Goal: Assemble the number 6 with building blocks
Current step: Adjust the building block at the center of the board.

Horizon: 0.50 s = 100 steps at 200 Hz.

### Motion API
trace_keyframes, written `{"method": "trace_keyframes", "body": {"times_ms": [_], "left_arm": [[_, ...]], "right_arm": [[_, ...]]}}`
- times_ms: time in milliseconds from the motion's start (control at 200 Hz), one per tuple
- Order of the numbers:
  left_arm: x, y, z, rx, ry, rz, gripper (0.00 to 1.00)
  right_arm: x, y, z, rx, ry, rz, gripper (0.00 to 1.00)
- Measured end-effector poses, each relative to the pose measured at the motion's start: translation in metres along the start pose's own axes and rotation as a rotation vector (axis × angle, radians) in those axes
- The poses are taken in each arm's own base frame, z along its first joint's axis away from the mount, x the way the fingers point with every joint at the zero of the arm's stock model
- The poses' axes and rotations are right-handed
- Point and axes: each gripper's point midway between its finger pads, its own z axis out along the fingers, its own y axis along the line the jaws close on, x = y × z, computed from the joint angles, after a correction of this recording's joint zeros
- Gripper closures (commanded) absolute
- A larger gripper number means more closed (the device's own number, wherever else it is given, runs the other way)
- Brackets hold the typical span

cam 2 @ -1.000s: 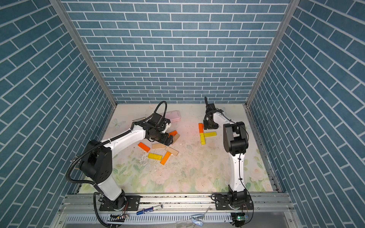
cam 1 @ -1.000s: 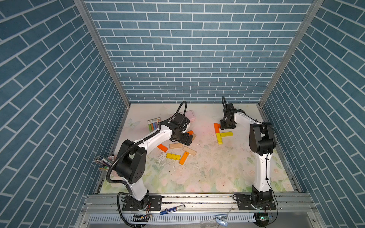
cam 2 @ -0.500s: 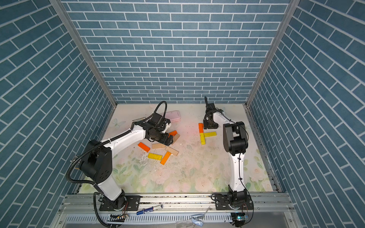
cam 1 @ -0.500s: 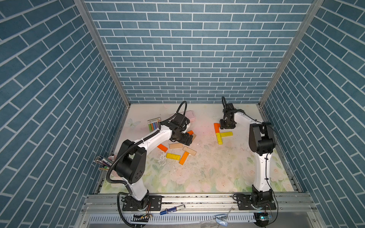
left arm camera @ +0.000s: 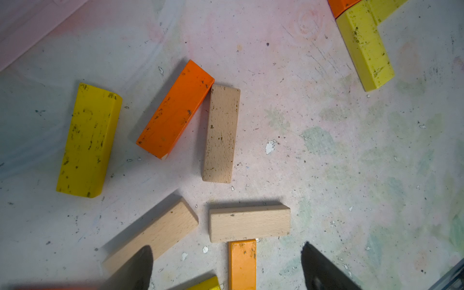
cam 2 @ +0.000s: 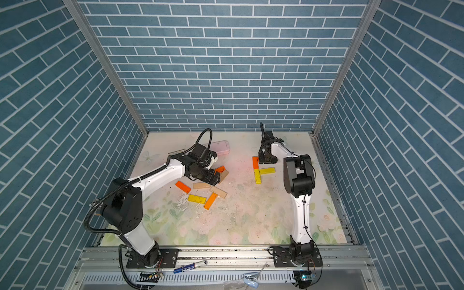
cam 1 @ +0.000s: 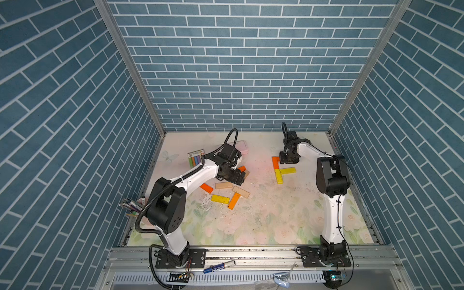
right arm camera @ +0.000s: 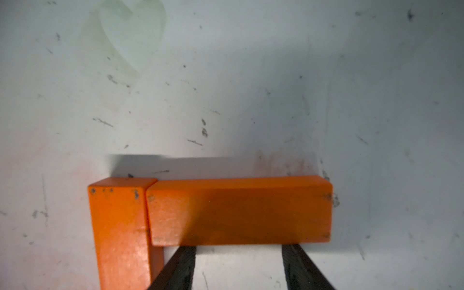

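The partial number 6 lies at the back right: an orange bar [cam 1: 275, 162], a yellow bar [cam 1: 279, 176] below it and a yellow bar [cam 1: 288, 171] branching right. In the right wrist view a second orange bar [right arm camera: 238, 211] butts the first [right arm camera: 120, 233] at a right angle. My right gripper [right arm camera: 238, 247] [cam 1: 289, 160] is open, fingertips [right arm camera: 185, 253] at that bar's long side, bare table between them. My left gripper [left arm camera: 226, 247] [cam 1: 236, 177] hovers wide open over loose building blocks: tan [left arm camera: 248, 222], tan [left arm camera: 155, 233], orange [left arm camera: 242, 263].
More loose bars lie near the left gripper: yellow [left arm camera: 89, 140], orange [left arm camera: 175, 109], tan [left arm camera: 221, 133], orange [cam 1: 206, 188], yellow [cam 1: 220, 199]. A pink case [cam 1: 241, 147] and a chalk pack [cam 1: 196, 158] sit behind. Brick walls enclose the table.
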Motion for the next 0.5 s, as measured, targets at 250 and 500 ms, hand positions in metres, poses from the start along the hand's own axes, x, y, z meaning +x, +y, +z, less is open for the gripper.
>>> {"method": "trace_keyframes", "body": {"times_ms": [250,500], "left_arm": [[-0.001,0.000,-0.002,0.000,-0.007,0.001,0.07],[-0.006,-0.002,-0.014,0.000,-0.041,0.006,0.07]], "right_arm": [[0.001,0.000,-0.005,-0.001,0.010,0.010,0.43],[-0.019,0.005,-0.074,-0.018,-0.104,0.037,0.43]]}}
